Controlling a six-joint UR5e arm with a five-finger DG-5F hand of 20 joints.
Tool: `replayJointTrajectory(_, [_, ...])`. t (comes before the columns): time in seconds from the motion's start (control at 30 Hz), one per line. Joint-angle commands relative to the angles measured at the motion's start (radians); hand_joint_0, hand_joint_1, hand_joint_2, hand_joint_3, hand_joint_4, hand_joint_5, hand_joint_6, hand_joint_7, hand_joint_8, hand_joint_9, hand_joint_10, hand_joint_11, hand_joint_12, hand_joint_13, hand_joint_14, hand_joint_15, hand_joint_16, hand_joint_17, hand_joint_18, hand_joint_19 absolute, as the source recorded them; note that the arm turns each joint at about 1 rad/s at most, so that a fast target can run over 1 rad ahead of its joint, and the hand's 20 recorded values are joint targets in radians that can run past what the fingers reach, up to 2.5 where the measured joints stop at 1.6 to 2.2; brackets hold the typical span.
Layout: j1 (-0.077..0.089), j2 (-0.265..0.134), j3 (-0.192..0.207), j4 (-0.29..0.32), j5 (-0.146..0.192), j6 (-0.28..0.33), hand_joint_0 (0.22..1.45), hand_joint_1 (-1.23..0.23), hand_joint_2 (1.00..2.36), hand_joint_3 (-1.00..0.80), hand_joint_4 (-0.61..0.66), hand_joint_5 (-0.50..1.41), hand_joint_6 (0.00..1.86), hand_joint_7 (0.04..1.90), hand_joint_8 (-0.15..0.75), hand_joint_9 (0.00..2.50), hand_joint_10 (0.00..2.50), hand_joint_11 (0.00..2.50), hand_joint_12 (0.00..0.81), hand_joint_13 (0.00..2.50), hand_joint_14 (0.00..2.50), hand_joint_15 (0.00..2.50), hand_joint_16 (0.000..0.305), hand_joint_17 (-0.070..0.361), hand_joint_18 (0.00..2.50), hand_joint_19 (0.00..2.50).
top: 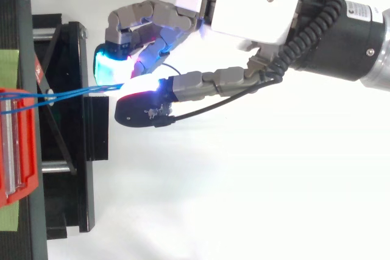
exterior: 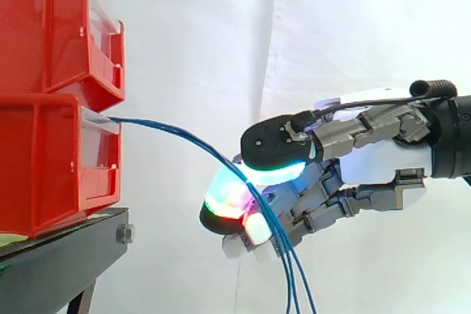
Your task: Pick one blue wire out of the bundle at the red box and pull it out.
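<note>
The hand [top: 256,10] pinches blue wires [top: 73,93] (slack, curving down past the fingertips) running from the red box [top: 29,150] at left.

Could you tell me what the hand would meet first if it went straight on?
Likely the front of the lower red bin, where the blue wires pinched in the hand emerge; the gap between looks free.

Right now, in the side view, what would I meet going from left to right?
First the red bins → then the blue wires running out of them → then the hand, closed round the wires.
</note>
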State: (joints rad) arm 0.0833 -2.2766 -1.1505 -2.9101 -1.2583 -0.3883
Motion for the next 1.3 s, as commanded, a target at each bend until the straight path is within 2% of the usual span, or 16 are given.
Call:
replayJointTrajectory(0.0, [0.0, 0.0, 0.0, 0.0, 0.0, 0.0, 0.61, -0.69, 1.01, -0.09, 0.29, -0.08, 0.57, 1.11, 0.293, 0.92, 0.02, 0.42, 0.403, 0.55, 0.01, 0.29, 0.069, 0.155, 0.4, 0.45])
replayJointTrajectory(0.23, [0.001, -0.001, 0.0, -0.004, -0.001, 0.0, 0.6, -0.69, 1.01, -0.02, 0.28, -0.09, 0.65, 0.98, 0.301, 0.92, 0.02, 0.46, 0.41, 0.56, 0.01, 0.3, 0.07, 0.157, 0.41, 0.45])
replayJointTrajectory(0.27, [0.001, 0.0, 0.0, -0.004, -0.001, 0.0, 0.61, -0.74, 1.01, -0.02, 0.29, -0.11, 0.74, 0.84, 0.303, 0.92, 0.02, 0.47, 0.415, 0.56, 0.01, 0.3, 0.071, 0.159, 0.42, 0.44])
replayJointTrajectory(0.37, [0.006, 0.0, 0.0, -0.011, 0.0, 0.005, 0.6, -0.75, 1.01, -0.04, 0.31, -0.12, 0.74, 0.83, 0.294, 0.91, 0.02, 0.45, 0.413, 0.56, 0.01, 0.3, 0.071, 0.159, 0.43, 0.44])
replayJointTrajectory(0.47, [0.01, -0.001, 0.0, -0.031, 0.003, 0.0, 0.57, -0.71, 1.01, -0.13, 0.31, -0.1, 0.67, 0.93, 0.296, 0.9, 0.02, 0.44, 0.414, 0.55, 0.01, 0.3, 0.071, 0.16, 0.41, 0.46])
replayJointTrajectory(0.5, [0.01, -0.001, 0.0, -0.037, 0.003, 0.0, 0.56, -0.69, 1.01, -0.19, 0.3, -0.09, 0.6, 1.05, 0.289, 0.89, 0.02, 0.44, 0.407, 0.54, 0.01, 0.3, 0.07, 0.156, 0.39, 0.47])
replayJointTrajectory(0.53, [0.01, -0.001, 0.0, -0.04, 0.002, 0.0, 0.56, -0.69, 1.01, -0.21, 0.29, -0.09, 0.59, 1.06, 0.29, 0.89, 0.02, 0.43, 0.406, 0.54, 0.01, 0.29, 0.069, 0.155, 0.39, 0.47])
replayJointTrajectory(0.57, [0.01, -0.001, -0.002, -0.043, 0.0, -0.001, 0.55, -0.67, 1.01, -0.24, 0.3, -0.08, 0.54, 1.16, 0.288, 0.88, 0.02, 0.44, 0.399, 0.53, 0.01, 0.31, 0.068, 0.152, 0.38, 0.48])
replayJointTrajectory(0.67, [0.009, -0.003, -0.023, -0.034, -0.001, 0.0, 0.54, -0.65, 1.01, -0.28, 0.28, -0.08, 0.5, 1.23, 0.274, 0.87, 0.02, 0.44, 0.381, 0.51, 0.01, 0.31, 0.064, 0.144, 0.35, 0.49])
replayJointTrajectory(0.7, [0.01, -0.001, -0.048, -0.008, 0.0, 0.0, 0.54, -0.64, 1.01, -0.29, 0.27, -0.08, 0.5, 1.21, 0.268, 0.86, 0.02, 0.44, 0.374, 0.51, 0.01, 0.32, 0.062, 0.14, 0.32, 0.5])
replayJointTrajectory(0.77, [0.012, -0.001, -0.058, 0.028, 0.005, 0.0, 0.54, -0.64, 1.01, -0.29, 0.27, -0.08, 0.5, 1.22, 0.267, 0.86, 0.02, 0.44, 0.375, 0.51, 0.01, 0.32, 0.062, 0.14, 0.33, 0.5])
replayJointTrajectory(0.8, [0.013, -0.001, -0.072, 0.078, 0.014, 0.0, 0.54, -0.65, 1.01, -0.29, 0.27, -0.08, 0.5, 1.21, 0.27, 0.86, 0.02, 0.45, 0.373, 0.51, 0.01, 0.31, 0.062, 0.14, 0.34, 0.49])
replayJointTrajectory(0.9, [0.013, -0.003, -0.074, 0.164, 0.039, -0.004, 0.55, -0.66, 1.01, -0.29, 0.25, -0.08, 0.5, 1.22, 0.267, 0.87, 0.02, 0.45, 0.373, 0.51, 0.01, 0.31, 0.062, 0.139, 0.33, 0.49])
replayJointTrajectory(1.27, [0.016, -0.017, -0.075, 0.209, 0.042, -0.026, 0.54, -0.66, 1.01, -0.3, 0.3, -0.09, 0.5, 1.15, 0.266, 0.86, 0.02, 0.44, 0.371, 0.51, 0.01, 0.31, 0.062, 0.14, 0.33, 0.5])
